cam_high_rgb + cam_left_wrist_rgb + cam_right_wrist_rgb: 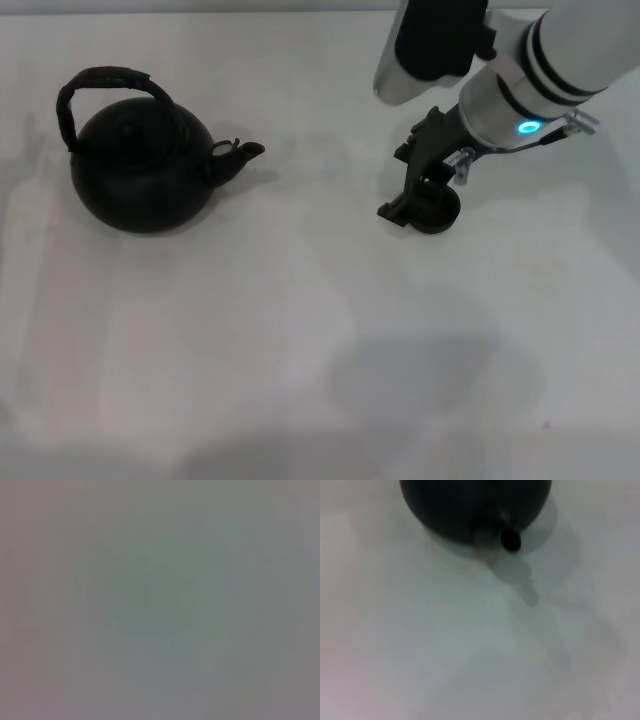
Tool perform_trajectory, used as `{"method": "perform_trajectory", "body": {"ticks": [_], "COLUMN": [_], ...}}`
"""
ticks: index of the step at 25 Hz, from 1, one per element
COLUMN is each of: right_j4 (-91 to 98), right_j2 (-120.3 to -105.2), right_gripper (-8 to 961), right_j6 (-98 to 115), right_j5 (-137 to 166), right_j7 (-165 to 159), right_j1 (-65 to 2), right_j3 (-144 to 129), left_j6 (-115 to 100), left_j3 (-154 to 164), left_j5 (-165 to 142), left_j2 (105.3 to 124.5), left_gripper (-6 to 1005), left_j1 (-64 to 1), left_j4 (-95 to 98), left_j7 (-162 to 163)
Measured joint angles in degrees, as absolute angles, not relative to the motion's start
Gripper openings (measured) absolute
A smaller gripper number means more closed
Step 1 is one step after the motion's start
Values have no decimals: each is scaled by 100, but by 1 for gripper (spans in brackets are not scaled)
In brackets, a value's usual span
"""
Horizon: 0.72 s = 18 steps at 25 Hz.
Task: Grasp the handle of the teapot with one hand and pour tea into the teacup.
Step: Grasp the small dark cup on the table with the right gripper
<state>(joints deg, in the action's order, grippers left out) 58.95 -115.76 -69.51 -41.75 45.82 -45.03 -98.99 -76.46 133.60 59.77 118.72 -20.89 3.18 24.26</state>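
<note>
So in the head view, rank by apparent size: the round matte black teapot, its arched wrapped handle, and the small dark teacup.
1. Round matte black teapot
2. Arched wrapped handle
3. Small dark teacup, partly covered by the right gripper

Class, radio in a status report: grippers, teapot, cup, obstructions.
Right gripper down at the cup, grip unclear. Left gripper out of view. Teapot upright, handle untouched. Table between them bare.

teapot (143, 170): matt black, faintly grainy body, at 9 o'clock | handle (105, 85): rough wrapped texture, dull dark | teacup (437, 212): dark, low sheen, at 3 o'clock | right hand (420, 195): matt black plastic-looking fingers; arm casing glossy white with black bands | surface (300, 330): smooth, pale, matt
</note>
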Motion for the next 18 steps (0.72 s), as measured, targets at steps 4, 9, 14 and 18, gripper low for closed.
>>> {"method": "perform_trajectory", "body": {"ticks": [4,9,14,18], "right_j4": [5874,5861,5855,5796], "right_j2": [-11582,-11586,-11595,-11601], "right_gripper": [835,835,836,836], "right_j6": [-6959,-6952,-6884,-6826], "right_j5": [-4038,-4029,-3892,-3824], "right_j7": [4424,4421,4419,4410], "right_j1": [-4547,-4553,-4555,-4581], "right_j3": [-10093,-10154,-10240,-10347], "left_j6": [-7639,-7637,-7637,-7637], "left_j3": [13360,13360,13372,13376], "left_j5": [5985,5986,5980,5976], "left_j2": [11874,11874,11874,11874], "left_gripper": [816,816,816,816], "left_j1": [-2077,-2067,-2071,-2079], "left_j4": [313,314,317,321], "left_j7": [2426,2426,2426,2426]}}
